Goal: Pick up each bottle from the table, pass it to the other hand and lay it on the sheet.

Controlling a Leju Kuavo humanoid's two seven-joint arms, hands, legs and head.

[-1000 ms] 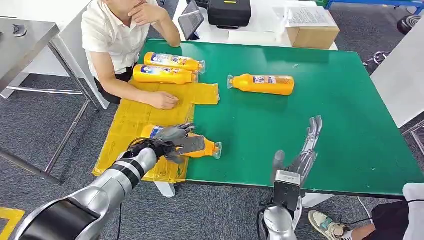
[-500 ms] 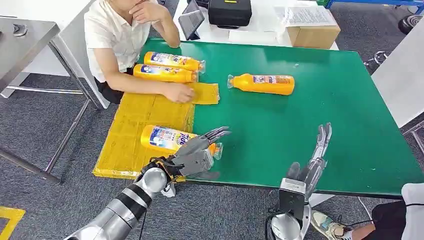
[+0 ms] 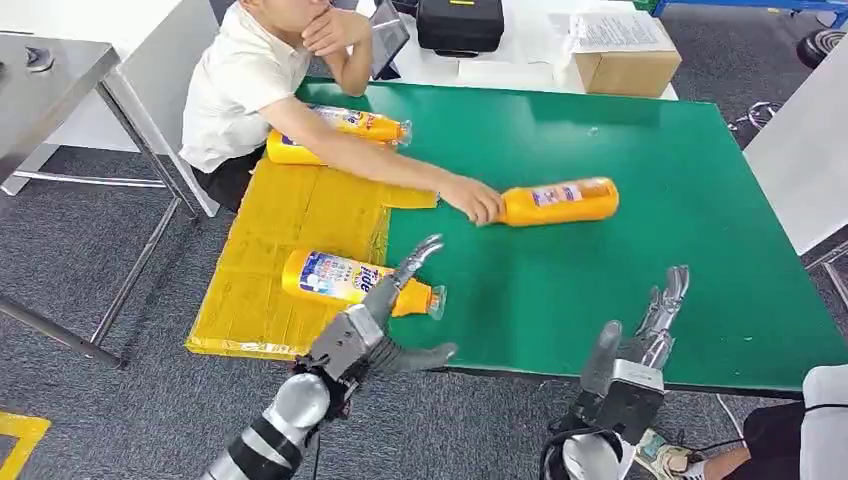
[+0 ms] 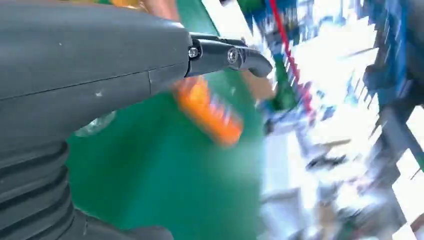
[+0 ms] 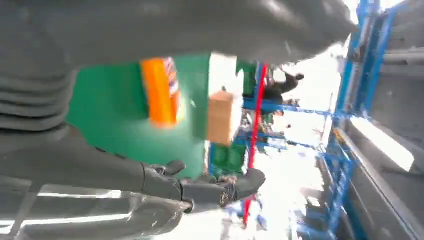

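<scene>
Green table (image 3: 650, 250) (yellow sheet (image 3: 290, 230), orange bottle (image 3: 560, 201))

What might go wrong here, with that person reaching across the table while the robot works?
The person's hand is on the bottle on the green table, probably the right hand's next pick, so they could collide. The open left hand hangs close over the bottle on the yellow sheet and might nudge it off.
</scene>
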